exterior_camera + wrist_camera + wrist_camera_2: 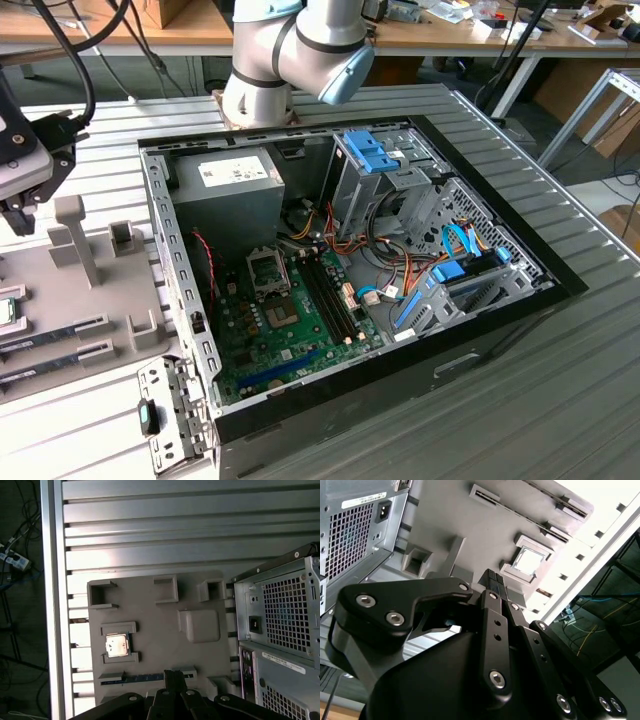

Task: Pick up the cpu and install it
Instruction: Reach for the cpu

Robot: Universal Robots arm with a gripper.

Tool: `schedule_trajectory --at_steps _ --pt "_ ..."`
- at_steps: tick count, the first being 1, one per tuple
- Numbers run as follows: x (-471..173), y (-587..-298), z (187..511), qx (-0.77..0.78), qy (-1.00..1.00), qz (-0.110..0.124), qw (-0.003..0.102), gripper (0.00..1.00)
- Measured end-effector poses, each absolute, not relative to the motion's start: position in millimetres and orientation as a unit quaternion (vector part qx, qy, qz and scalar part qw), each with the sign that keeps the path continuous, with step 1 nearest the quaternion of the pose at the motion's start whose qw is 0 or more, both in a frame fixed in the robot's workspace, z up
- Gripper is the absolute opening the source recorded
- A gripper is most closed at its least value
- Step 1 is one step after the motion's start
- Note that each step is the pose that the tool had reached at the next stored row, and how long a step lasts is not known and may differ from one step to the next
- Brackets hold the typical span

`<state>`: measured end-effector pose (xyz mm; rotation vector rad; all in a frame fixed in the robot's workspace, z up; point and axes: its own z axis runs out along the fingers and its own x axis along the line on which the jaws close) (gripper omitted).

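The cpu [116,646] is a small silvery square chip lying flat in a framed nest on the grey fixture plate [150,620]. It also shows in the second wrist view [527,561] and at the exterior view's left edge [6,312]. My gripper [173,674] hangs above the plate, off to one side of the chip and clear of it. Its black fingertips [492,575] are pressed together with nothing between them. In the exterior view the gripper [20,205] sits at the far left, above the plate. The motherboard's metal-framed socket [268,268] lies inside the open computer case [190,300].
The plate carries raised grey posts [85,240] and long memory strips in slots [55,335]. The case's rear wall with its vent grille [290,615] stands right beside the plate. A grey power supply box [225,190] and cable bundles [400,270] fill the case.
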<state>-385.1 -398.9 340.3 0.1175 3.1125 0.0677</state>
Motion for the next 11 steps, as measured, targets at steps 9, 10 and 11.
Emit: schedule_trajectory --at_steps 9,10,11 --pt "-387.2 -398.9 340.3 0.038 0.999 0.022 0.013 0.11" --pt "-387.4 -398.9 340.3 0.038 0.999 0.022 0.013 0.11" --pt "-387.6 -398.9 340.3 0.038 0.999 0.022 0.013 0.11"
